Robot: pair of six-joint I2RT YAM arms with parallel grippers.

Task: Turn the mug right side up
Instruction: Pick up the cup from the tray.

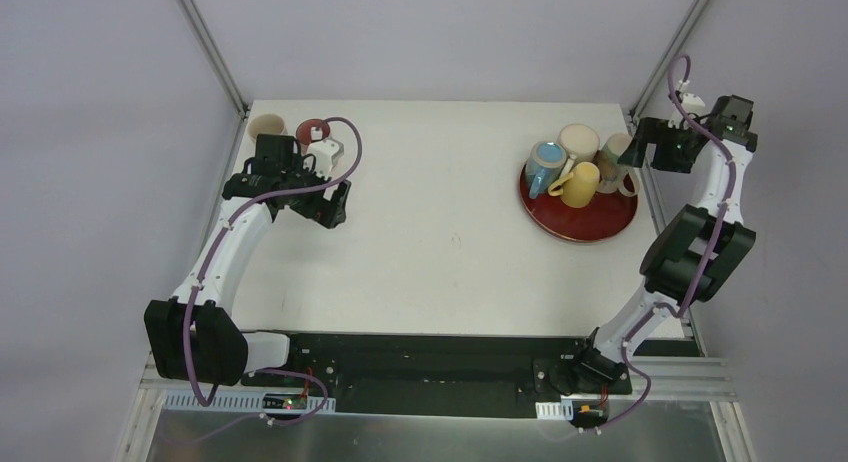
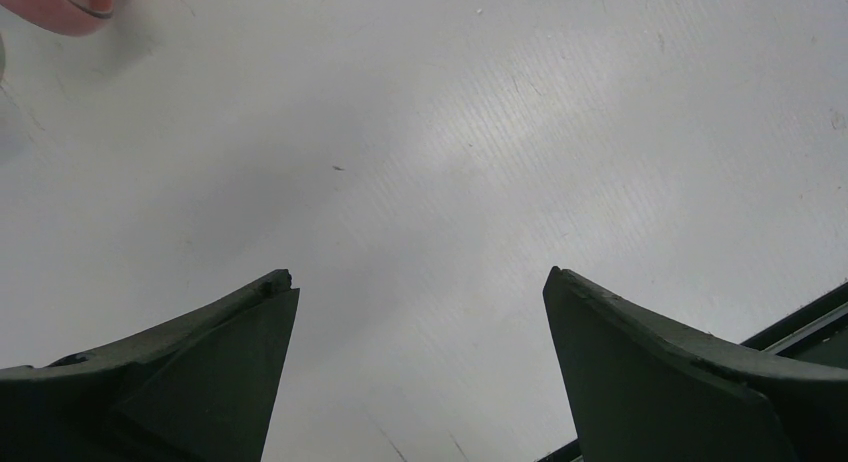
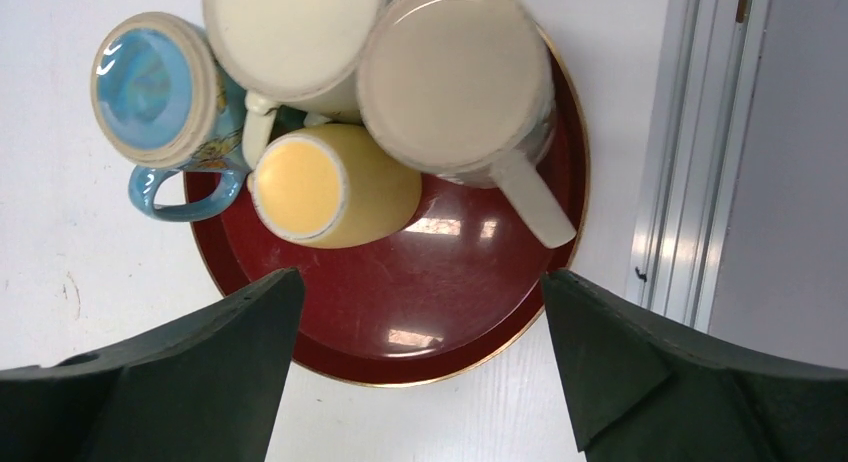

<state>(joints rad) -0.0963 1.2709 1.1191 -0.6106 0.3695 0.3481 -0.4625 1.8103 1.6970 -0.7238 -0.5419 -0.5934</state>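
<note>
Several mugs stand crowded on a dark red tray at the right: a blue one, a cream one, a yellow one and a grey-cream one. In the right wrist view the cream mug and the grey-cream mug show flat bottoms, upside down. The yellow mug leans, and the blue mug is beside it. My right gripper is open and empty above the tray's edge. My left gripper is open and empty over bare table.
A beige mug and a red mug stand at the back left corner behind my left arm. The red mug's edge shows in the left wrist view. An aluminium frame rail runs along the table's right edge, close to the tray.
</note>
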